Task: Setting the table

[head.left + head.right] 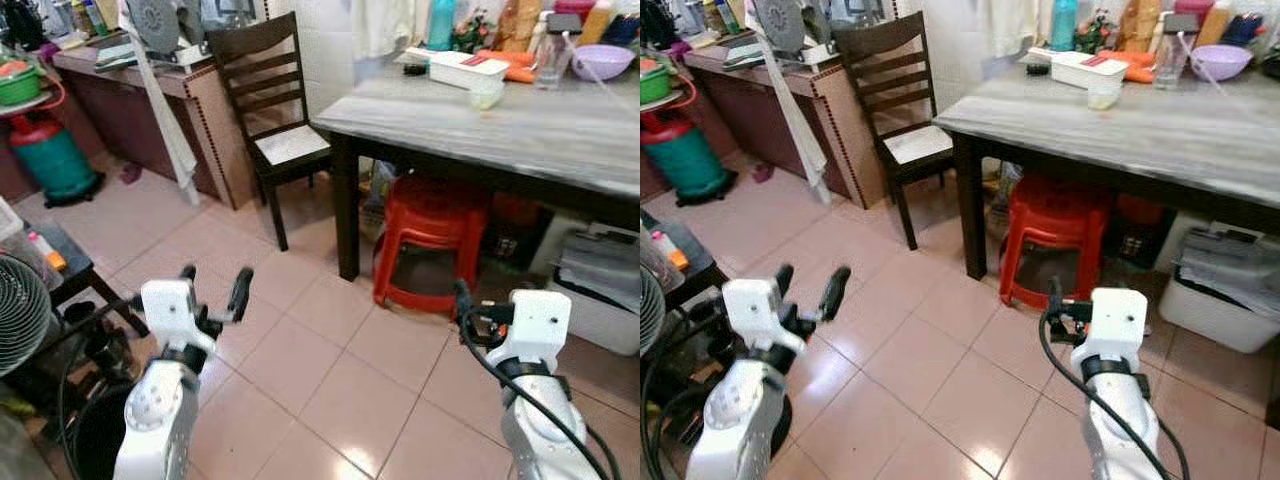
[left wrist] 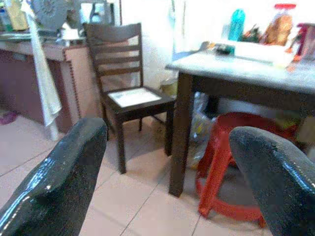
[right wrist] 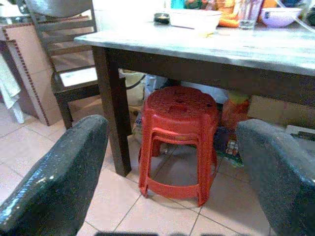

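From the head camera, the grey-topped table (image 1: pixel 520 125) on dark legs stands ahead to the right, carrying a white tray (image 1: pixel 455 68), a purple bowl (image 1: pixel 602 61) and bottles at its far edge. Left wrist view: the left gripper (image 2: pixel 167 172) is spread wide, empty, facing a dark wooden chair (image 2: pixel 125 93). Right wrist view: the right gripper (image 3: pixel 172 172) gapes empty toward stacked red stools (image 3: pixel 178 140) beneath the table.

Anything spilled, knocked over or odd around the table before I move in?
Nothing spilled or knocked over. The red stools are stacked and tucked under the table, the chair stands upright beside it, and the dishes cluster at the far edge. Both end effectors, left and right, are open and empty.
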`<state>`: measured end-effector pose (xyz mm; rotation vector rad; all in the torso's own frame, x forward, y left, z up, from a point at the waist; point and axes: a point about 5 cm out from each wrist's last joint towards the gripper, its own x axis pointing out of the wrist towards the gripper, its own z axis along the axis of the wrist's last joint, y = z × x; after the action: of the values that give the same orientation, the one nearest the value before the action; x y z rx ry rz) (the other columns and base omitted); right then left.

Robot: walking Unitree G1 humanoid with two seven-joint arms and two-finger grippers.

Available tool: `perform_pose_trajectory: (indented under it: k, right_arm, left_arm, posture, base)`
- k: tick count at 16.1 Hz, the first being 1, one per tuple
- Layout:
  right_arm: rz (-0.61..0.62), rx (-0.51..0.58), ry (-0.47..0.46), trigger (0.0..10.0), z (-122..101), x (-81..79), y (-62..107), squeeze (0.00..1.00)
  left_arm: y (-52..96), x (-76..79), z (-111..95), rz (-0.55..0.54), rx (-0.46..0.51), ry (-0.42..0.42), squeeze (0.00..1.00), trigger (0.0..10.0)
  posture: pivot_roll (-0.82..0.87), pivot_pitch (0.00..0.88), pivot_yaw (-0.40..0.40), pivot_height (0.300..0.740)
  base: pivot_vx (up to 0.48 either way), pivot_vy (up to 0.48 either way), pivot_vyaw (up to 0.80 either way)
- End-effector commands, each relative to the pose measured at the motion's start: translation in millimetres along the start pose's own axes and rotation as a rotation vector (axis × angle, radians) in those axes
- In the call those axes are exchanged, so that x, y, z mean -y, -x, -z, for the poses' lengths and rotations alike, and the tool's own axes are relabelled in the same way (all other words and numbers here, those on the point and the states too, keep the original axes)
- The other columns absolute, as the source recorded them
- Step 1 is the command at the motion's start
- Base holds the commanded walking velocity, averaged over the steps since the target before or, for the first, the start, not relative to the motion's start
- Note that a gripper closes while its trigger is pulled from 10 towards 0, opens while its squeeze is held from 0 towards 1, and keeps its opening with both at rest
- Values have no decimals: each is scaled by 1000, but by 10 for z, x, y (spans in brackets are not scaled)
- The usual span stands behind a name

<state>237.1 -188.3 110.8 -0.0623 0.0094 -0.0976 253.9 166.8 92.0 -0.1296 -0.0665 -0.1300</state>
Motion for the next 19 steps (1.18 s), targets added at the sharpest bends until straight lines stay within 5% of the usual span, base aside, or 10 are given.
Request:
perform_pose_trajectory:
  k: [1,8,19]
  right_arm:
    - [-35,9,3,10000,14,-68,11,0]
    - [-38,-30,-12,10000,123,-54,55,0]
    - [-33,-33,-25,10000,102,-45,60,0]
  left_arm:
    - [36,-67,27,-8,-8,-34,0,10000]
    - [25,-2,122,51,-50,-24,0,10000]
    - [-38,65,43,85,-38,7,0,10000]
  posture:
    - [-36,0,99,740]
    - [-42,0,98,740]
    - [-46,0,95,740]
  base:
    - [0,0,0]
    - [0,0,-322]
    - [0,-280,-607]
